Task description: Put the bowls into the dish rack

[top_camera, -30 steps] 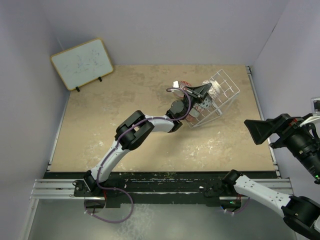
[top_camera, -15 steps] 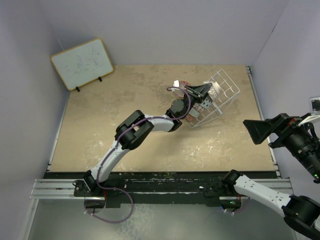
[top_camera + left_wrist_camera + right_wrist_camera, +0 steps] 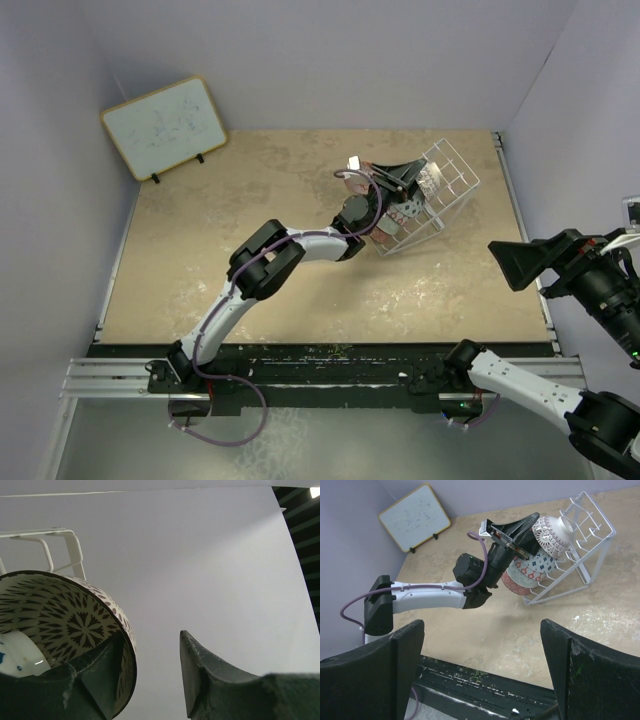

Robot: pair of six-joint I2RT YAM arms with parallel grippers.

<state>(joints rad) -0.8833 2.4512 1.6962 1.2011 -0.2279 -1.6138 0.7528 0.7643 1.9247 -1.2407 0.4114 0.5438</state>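
The white wire dish rack (image 3: 452, 180) lies tilted at the far right of the table, with several bowls (image 3: 536, 562) stacked on edge in it. Uppermost is a white bowl with a dark brown pattern (image 3: 551, 532). My left gripper (image 3: 398, 176) is at this bowl's rim and stands open. In the left wrist view one finger (image 3: 102, 667) is inside the patterned bowl (image 3: 65, 620), and the other finger is clear of it, so the left gripper (image 3: 151, 635) grips nothing. A rack wire (image 3: 75, 545) shows above the bowl. My right gripper (image 3: 485, 670) hangs open and empty, high at the right (image 3: 505, 265).
A wood-framed whiteboard (image 3: 165, 125) leans against the back left wall. Grey walls close in the table on three sides. The black rail with the arm bases (image 3: 330, 375) runs along the near edge.
My left gripper's jaws have gone from shut on the patterned bowl's rim to open, and the gripper has shifted slightly away. The bowl stays in the rack. The right arm has barely moved.
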